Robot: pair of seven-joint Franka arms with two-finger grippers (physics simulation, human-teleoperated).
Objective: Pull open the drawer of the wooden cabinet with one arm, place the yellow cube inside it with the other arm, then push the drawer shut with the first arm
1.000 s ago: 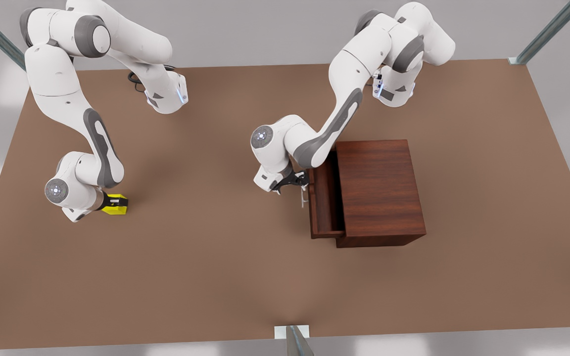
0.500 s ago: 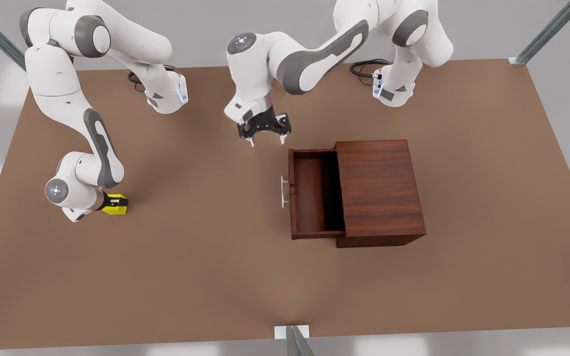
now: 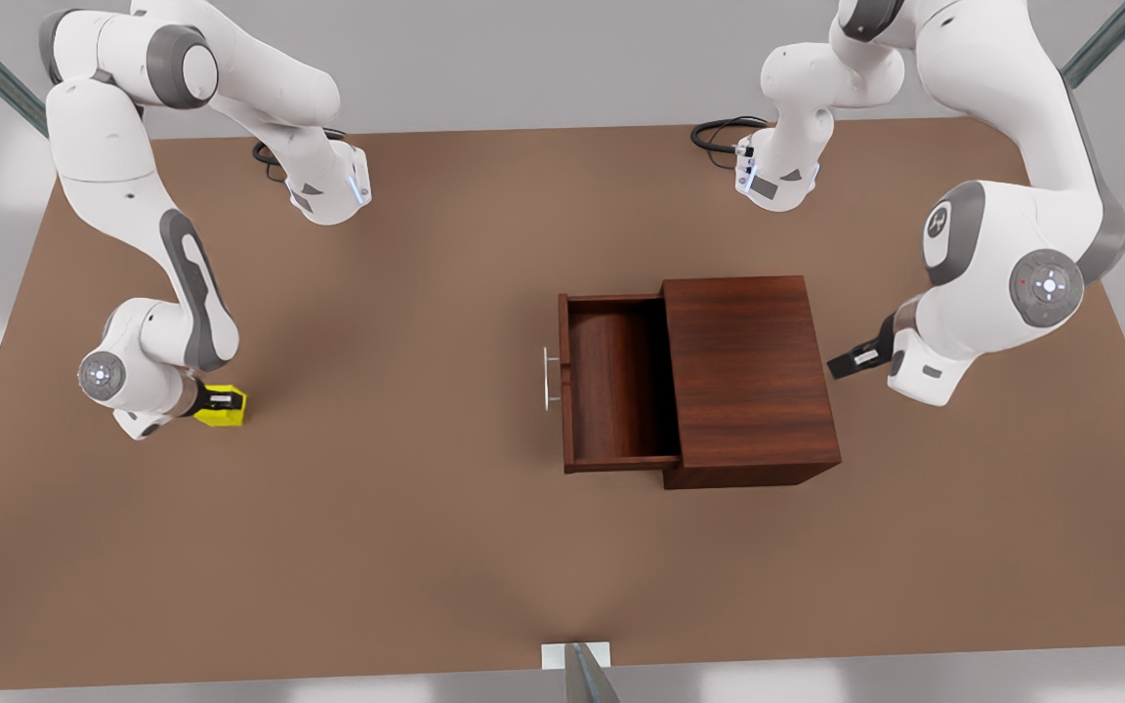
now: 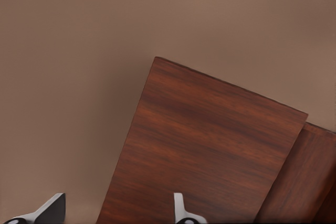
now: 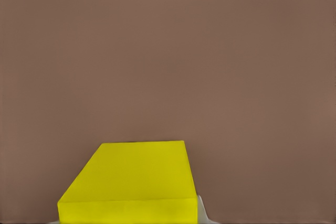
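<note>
I see even, soft, bright light across the matte brown tabletop (image 3: 426, 547), with no glare on it. Pale blurred patches of light sit along the grey floor beyond the tabletop's edges. The boxy dark reddish-brown wooden cabinet (image 3: 748, 376) casts only a faint, diffuse shadow beside it, and the inside of its open shallow drawer (image 3: 616, 386) is darker toward the cabinet. Faint soft shadows lie under the white arms. The small bright yellow cube (image 5: 131, 184) looks evenly lit, its near face slightly darker. Straight edges stay straight; I notice no distortion.
</note>
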